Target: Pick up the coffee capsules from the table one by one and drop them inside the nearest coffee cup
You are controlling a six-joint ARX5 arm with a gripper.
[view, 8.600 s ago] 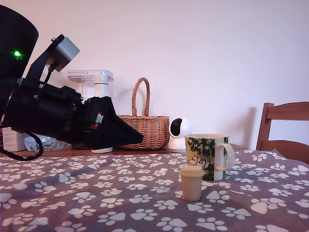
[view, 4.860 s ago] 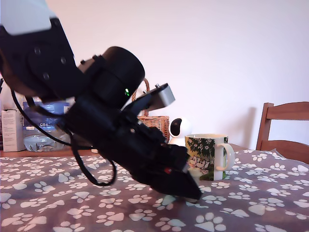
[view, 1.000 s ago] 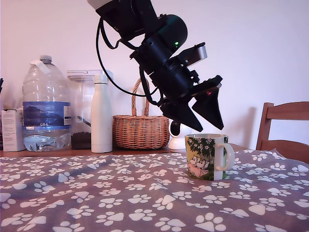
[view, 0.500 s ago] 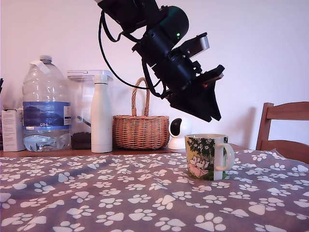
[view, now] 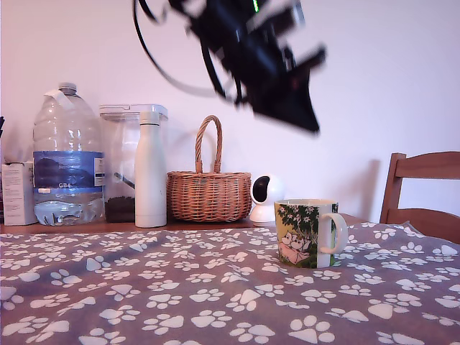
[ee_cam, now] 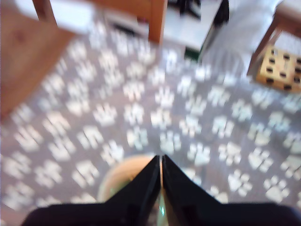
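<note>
The gripper (view: 305, 115) hangs high above the cup (view: 307, 233), its jaws pressed together with nothing between them. The cup stands on the table (view: 144, 302). No capsule shows.

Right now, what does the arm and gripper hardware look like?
All black. In the exterior view the arm is motion-blurred, with a thin black cable looping off it and a small green light near the top. The gripper has two black wedge-shaped fingers tapering to narrow tips. No markings are legible.
</note>
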